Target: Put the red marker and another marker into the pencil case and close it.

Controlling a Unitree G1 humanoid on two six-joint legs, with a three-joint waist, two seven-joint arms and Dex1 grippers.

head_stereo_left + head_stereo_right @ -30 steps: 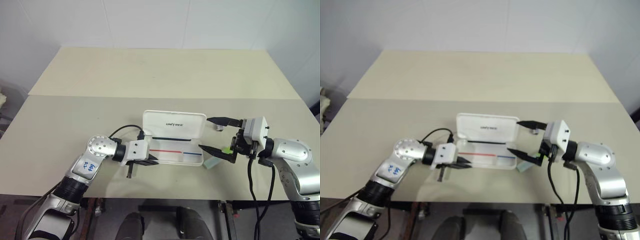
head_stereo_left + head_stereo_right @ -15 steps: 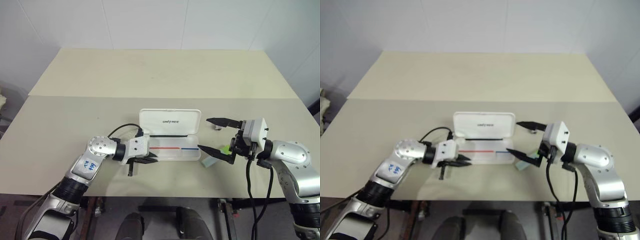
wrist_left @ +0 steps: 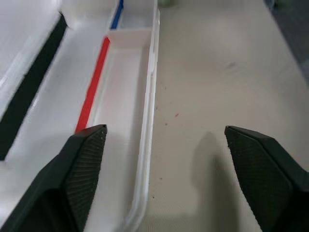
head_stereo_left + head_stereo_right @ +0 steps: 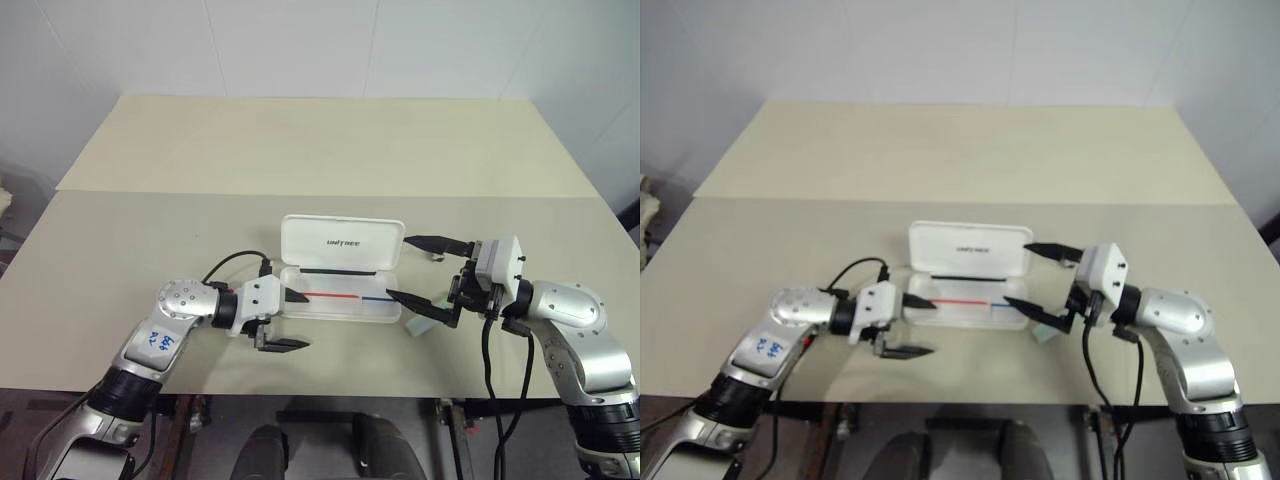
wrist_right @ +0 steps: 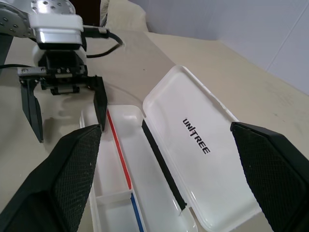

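Head views: the pencil case [image 4: 340, 278] lay open mid-table [image 4: 300, 150], lid back, "UNITREE" lettering facing up, tray nearer the robot with red and blue stripes. The left gripper [image 4: 290, 320] sat at the tray's left end, fingers spread wide: one finger over the tray end, the other out over bare table in front of the case. It held nothing. The right gripper [image 4: 425, 272] was at the case's right end, fingers wide apart too, one near the lid corner, one low by the tray corner, nothing between them. The pale mint highlighter [image 4: 418, 326] lay on the table just beside the tray's right corner, partly under the right gripper's lower finger. A small dark grey object [image 4: 435, 256] sat behind the upper finger. The red marker could not be made out in these views.

Left wrist view: looked along the tray; red stripe [image 3: 91, 92], blue stripe [image 3: 116, 17] past a divider; black pads [image 3: 82, 159] far apart, straddling the tray's front wall.

Right wrist view: showed the lid lettering clearly, a black stripe [image 5: 161, 164] along the hinge, and the left gripper [image 5: 65, 104] open at the far end.
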